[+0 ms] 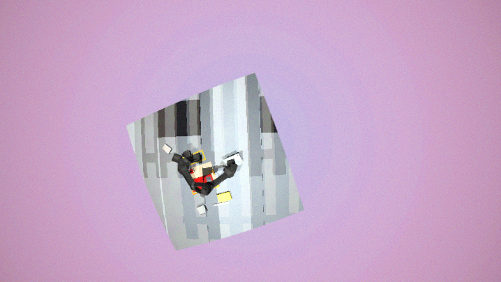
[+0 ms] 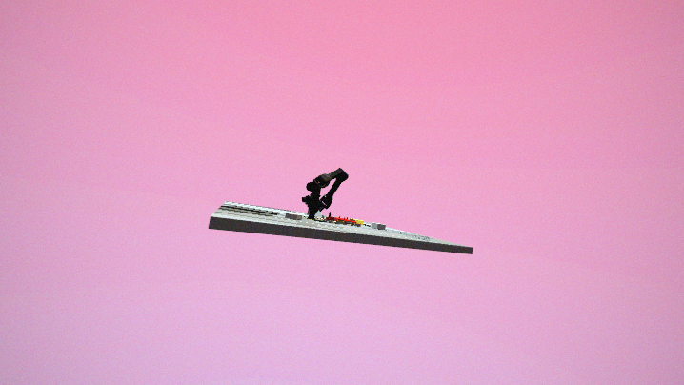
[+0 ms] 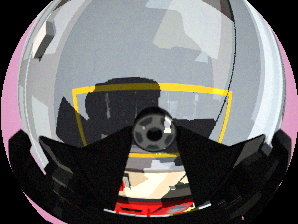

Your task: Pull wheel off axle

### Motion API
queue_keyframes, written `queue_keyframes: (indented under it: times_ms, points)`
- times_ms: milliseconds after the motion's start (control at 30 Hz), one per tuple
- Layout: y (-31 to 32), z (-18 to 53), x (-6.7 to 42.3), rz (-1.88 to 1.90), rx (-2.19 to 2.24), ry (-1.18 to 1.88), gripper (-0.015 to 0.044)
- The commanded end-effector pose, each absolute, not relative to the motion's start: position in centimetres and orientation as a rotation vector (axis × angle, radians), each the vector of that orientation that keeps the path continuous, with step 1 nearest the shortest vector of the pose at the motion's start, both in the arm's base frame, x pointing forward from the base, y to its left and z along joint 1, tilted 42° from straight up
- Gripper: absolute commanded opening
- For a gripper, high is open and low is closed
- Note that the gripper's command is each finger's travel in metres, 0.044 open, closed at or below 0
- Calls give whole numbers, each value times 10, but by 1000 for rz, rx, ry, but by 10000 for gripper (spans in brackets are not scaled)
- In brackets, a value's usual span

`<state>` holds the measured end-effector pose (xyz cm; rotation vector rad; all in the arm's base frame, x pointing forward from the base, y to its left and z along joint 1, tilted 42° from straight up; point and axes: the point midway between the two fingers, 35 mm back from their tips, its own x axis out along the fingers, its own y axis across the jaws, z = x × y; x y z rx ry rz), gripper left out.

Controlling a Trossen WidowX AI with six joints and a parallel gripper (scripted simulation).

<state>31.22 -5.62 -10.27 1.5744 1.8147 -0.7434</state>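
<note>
The jaws grip a dark wheel (image 3: 154, 131) over the yellow-outlined area (image 3: 222, 117).

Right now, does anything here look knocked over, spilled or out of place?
Nothing stands out. The gripper grips the small wheel over the yellow-outlined area, and the yellow block and white block sit apart on the table.

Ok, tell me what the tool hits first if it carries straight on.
Likely the table inside the yellow marked area; the wheel in the tool would touch first, depth unclear.
</note>
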Motion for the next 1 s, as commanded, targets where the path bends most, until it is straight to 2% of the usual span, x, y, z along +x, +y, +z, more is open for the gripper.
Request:
queue_keyframes:
  times_ms: [0, 67, 400, 567, 600, 733, 967]
  points:
    - [-56, -102, 312, -743, 1573, 1815, 263]
    - [-61, -98, 314, -744, 1574, 1815, 300]
    - [-96, -57, 318, -748, 1578, 1815, 300]
    - [-105, -34, 285, -756, 1584, 1810, 431]
    - [-107, -26, 275, -757, 1582, 1812, 440]
    - [-111, -1, 240, -756, 1577, 1820, 440]
    - [-111, 0, 239, -756, 1577, 1820, 440]
